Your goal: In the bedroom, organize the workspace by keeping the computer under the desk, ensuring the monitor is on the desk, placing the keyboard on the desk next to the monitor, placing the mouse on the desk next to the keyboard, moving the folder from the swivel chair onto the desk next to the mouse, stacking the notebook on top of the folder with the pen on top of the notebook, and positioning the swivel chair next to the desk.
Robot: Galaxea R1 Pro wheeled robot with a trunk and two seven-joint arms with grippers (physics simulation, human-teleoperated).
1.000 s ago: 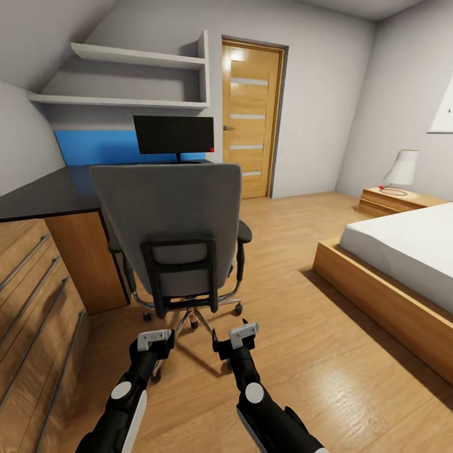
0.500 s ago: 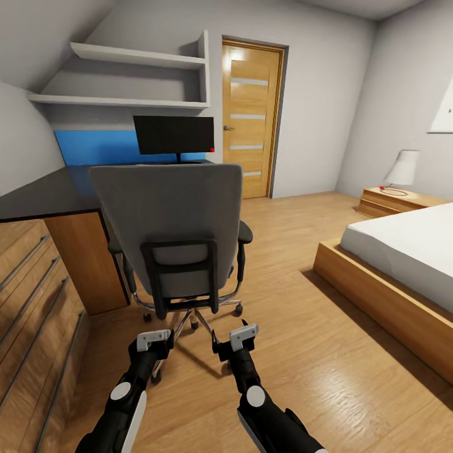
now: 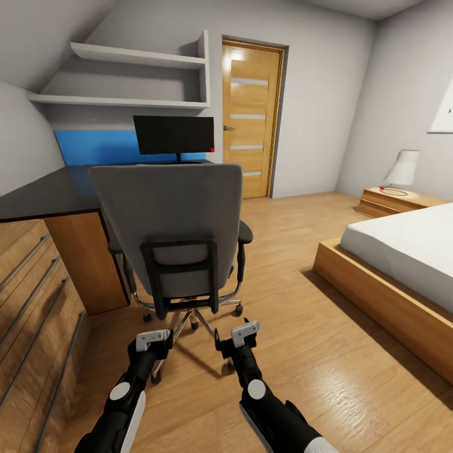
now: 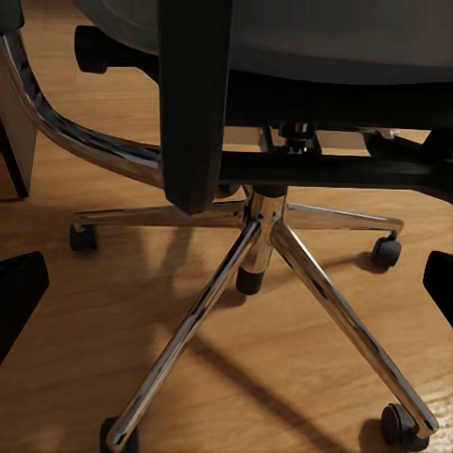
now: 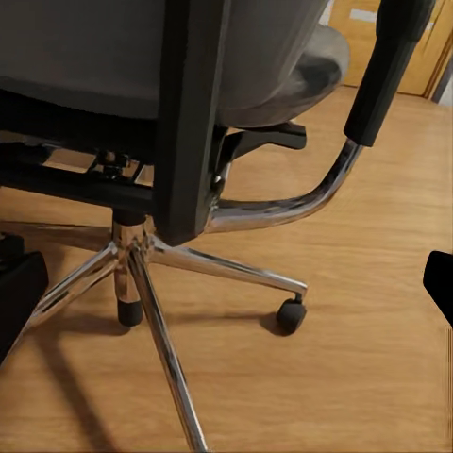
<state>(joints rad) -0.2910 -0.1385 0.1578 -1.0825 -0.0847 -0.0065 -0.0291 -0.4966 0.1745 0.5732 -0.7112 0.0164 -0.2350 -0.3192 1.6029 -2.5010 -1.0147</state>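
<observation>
From my head camera, the swivel chair (image 3: 173, 233) shows me only its back, so its seat and anything lying on it are hidden. The backrest also covers the foot of the monitor (image 3: 174, 134) and much of the desk (image 3: 44, 195) behind it. The desk's left end runs off the picture. Under the desk I can't make anything out. In both wrist cameras the chair is cut off above the seat, and my own fingertips (image 4: 19, 297) are only dark slivers at the edges.

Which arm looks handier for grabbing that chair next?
Probably the right: the right gripper sits nearer the chair base and its right armrest. The left gripper is close too. Both look open and empty, so it's a narrow call.
</observation>
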